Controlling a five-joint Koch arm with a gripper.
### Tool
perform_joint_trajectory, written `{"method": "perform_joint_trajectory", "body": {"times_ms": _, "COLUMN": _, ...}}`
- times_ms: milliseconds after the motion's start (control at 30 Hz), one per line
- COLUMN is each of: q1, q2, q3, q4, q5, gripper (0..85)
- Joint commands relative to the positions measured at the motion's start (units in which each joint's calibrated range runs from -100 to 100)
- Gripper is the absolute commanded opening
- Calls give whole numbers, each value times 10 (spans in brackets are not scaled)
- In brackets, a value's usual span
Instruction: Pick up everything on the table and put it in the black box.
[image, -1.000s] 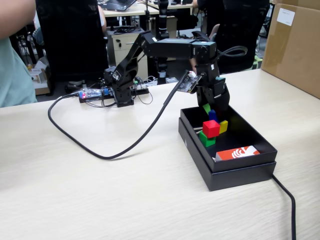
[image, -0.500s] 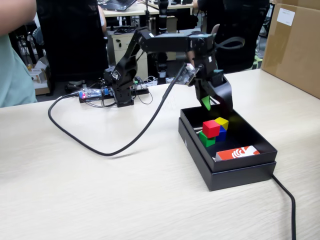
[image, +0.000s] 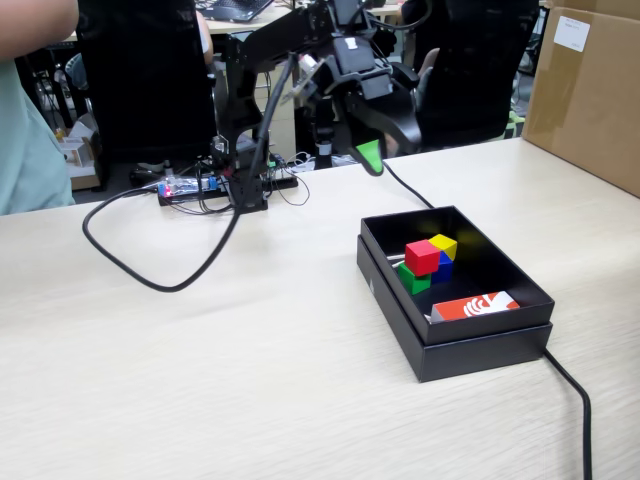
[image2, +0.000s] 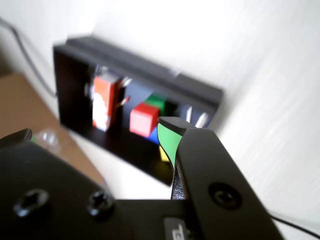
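Now the gripper (image: 372, 158) hangs raised, up and left of the black box (image: 470, 345) in the fixed view, jaws parted and empty. Red cube (image: 421, 256), yellow cube (image: 443, 245), green cube (image: 412, 280) and blue cube (image: 443, 267) cluster inside; the table (image: 200, 380) shows none.

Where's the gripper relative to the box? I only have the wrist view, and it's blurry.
Observer: In the fixed view the gripper hangs high over the table, up and left of the black box, not down inside it.
Operator: Carrying anything?
Observer: No. The jaws stand apart with nothing between them.
Operator: All four cubes in? My jaw hides part of the pile.
Observer: Yes. The red cube sits over the green cube and the yellow cube over the blue cube, all inside the box, next to the orange-and-white card.
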Motion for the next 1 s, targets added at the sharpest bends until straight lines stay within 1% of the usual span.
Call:
{"method": "perform_joint_trajectory", "body": {"times_ms": 0, "q1": -31, "q2": -113, "q3": -54, "q4": 30, "q5": -13, "gripper": 491}}
{"method": "perform_joint_trajectory", "body": {"times_ms": 167, "q1": -65, "q2": -258, "q3": -268, "q4": 137, "q5": -29, "gripper": 492}}
{"method": "perform_joint_trajectory", "body": {"times_ms": 267, "q1": -74, "q2": -357, "q3": -397, "q4": 180, "q5": -28, "gripper": 500}}
{"method": "perform_joint_trajectory", "body": {"times_ms": 367, "q1": -79, "q2": -424, "q3": -479, "q4": 221, "q5": -27, "gripper": 501}}
{"method": "perform_joint_trajectory", "body": {"times_ms": 467, "q1": -85, "q2": -485, "q3": -572, "q4": 287, "q5": -26, "gripper": 500}}
{"method": "perform_joint_trajectory", "body": {"times_ms": 533, "q1": -90, "q2": -522, "q3": -624, "q4": 322, "q5": -26, "gripper": 500}}
{"method": "perform_joint_trajectory", "body": {"times_ms": 633, "q1": -97, "q2": -573, "q3": -692, "q4": 342, "q5": -21, "gripper": 501}}
{"method": "perform_joint_trajectory", "body": {"times_ms": 867, "q1": -104, "q2": -662, "q3": -827, "q4": 389, "q5": -22, "gripper": 505}}
{"method": "perform_joint_trajectory", "body": {"times_ms": 967, "q1": -105, "q2": -684, "q3": -875, "q4": 431, "q5": -23, "gripper": 508}}
